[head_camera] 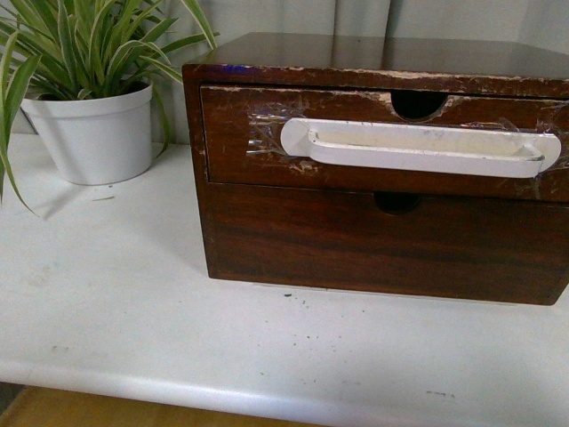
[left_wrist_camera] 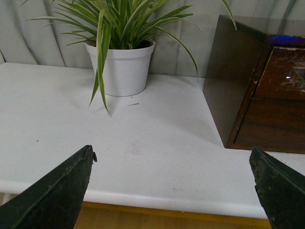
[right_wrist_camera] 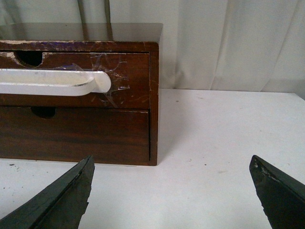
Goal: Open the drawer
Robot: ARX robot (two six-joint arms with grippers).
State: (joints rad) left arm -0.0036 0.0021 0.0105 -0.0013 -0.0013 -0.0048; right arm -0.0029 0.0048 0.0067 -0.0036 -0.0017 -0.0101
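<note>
White table (head_camera: 133, 294); left claw (left_wrist_camera: 171, 153), right claw (right_wrist_camera: 171, 160) agape, empty, clear of drawer (head_camera: 356, 107).

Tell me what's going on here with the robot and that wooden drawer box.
A two-armed robot is set to open the scuffed dark brown wooden upper drawer with the long white oval handle taped on. The drawer looks shut, and nothing touches it yet. The left end effector and the right end effector are both open and empty, held over the white table, short of the drawer. A green striped plant in a white pot stands nearby.
</note>
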